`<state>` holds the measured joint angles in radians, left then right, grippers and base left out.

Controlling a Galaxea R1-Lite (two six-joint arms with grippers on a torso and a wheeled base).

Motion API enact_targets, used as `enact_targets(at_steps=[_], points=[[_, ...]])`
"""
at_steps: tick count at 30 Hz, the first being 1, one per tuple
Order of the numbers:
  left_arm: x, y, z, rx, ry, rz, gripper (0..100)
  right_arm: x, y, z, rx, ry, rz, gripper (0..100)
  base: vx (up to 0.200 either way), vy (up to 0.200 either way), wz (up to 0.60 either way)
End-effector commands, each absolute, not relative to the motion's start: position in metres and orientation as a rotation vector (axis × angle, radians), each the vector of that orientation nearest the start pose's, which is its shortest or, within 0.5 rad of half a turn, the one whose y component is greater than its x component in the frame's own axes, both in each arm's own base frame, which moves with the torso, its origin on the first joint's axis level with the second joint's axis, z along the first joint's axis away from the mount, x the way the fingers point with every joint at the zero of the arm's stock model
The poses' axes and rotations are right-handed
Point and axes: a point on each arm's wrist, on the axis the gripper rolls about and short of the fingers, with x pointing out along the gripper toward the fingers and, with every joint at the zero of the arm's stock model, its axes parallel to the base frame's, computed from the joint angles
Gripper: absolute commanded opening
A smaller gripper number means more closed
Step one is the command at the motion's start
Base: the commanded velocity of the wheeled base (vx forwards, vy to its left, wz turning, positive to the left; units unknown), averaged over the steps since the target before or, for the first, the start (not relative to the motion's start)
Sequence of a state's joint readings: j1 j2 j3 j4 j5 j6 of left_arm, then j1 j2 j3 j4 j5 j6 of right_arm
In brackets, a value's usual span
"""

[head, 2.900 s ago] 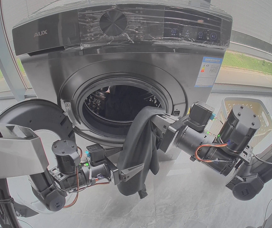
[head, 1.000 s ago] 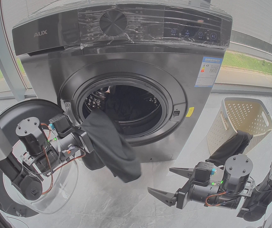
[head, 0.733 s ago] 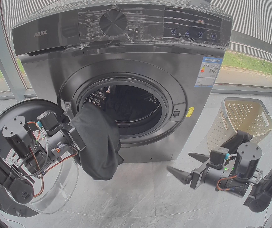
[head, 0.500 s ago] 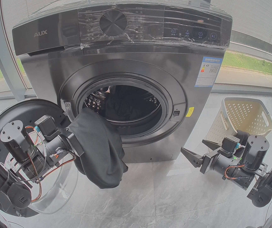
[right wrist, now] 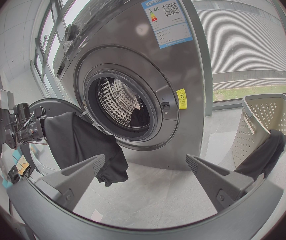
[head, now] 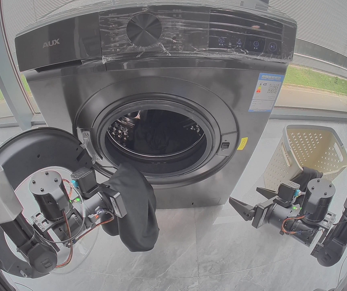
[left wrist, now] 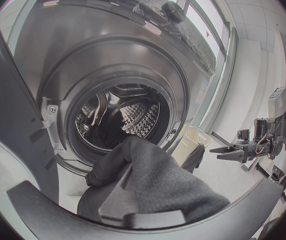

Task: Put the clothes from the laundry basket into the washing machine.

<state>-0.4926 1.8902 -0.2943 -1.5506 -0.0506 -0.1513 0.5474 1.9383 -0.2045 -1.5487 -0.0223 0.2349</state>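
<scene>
Handover is done. Approx. 3 s ago the right hand (head: 244, 195) had the black garment (head: 135, 211) up at the drum opening (head: 157, 138) of the washing machine (head: 161, 81). Now the left hand (left wrist: 129, 190) alone has it, fingers pinching the cloth, which drapes over them.

In the last sec. the left hand draws back from the lower-left lip of the opening. The garment now hangs at lower centre-left of the head view, its top just beside the lip & the rest dangling before the machine's front. None of it is inside the drum yet; dark clothing (head: 157, 128) already lies in there.

The right hand has pulled back to the lower right of the frame, fingers spread wide & empty, barely shifting over the last half sec. It sits near the laundry basket (head: 286, 162), over whose rim a second dark garment (right wrist: 266, 154) is draped.

For the task: this item isn't loaded. The left hand prob. has to move forward again to get it over the lip. The door (head: 36, 150) stands swung open at left. At least one more piece waits at the basket, & the right hand looks placed to fetch it.
</scene>
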Motion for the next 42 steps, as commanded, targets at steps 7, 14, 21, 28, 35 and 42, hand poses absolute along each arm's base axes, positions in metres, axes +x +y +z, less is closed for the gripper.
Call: enact_targets(at_steps=[7,14,21,28,35,42], points=[[0.238,-0.136,0.094,-0.13,0.118,-0.554,0,0.216,0.135,0.075,0.172,0.248,0.513,100,0.086,0.0,0.0],[0.237,-0.142,0.095,-0.128,0.107,-0.524,0,0.212,0.14,0.076,0.169,0.245,0.534,100,0.0,0.0,0.0],[0.239,-0.152,0.101,-0.135,0.073,-0.543,0,0.207,0.145,0.086,0.179,0.203,0.544,100,0.0,0.0,0.0],[0.268,-0.168,0.104,-0.108,0.002,-0.521,0,0.204,0.143,0.093,0.188,0.182,0.549,100,0.0,0.0,0.0],[0.311,-0.184,0.081,-0.125,0.003,-0.52,0,0.204,0.143,0.093,0.19,0.179,0.55,100,0.0,0.0,0.0],[0.359,-0.179,0.071,-0.112,0.053,-0.43,0,0.202,0.142,0.097,0.196,0.165,0.554,100,0.0,0.0,0.0]])
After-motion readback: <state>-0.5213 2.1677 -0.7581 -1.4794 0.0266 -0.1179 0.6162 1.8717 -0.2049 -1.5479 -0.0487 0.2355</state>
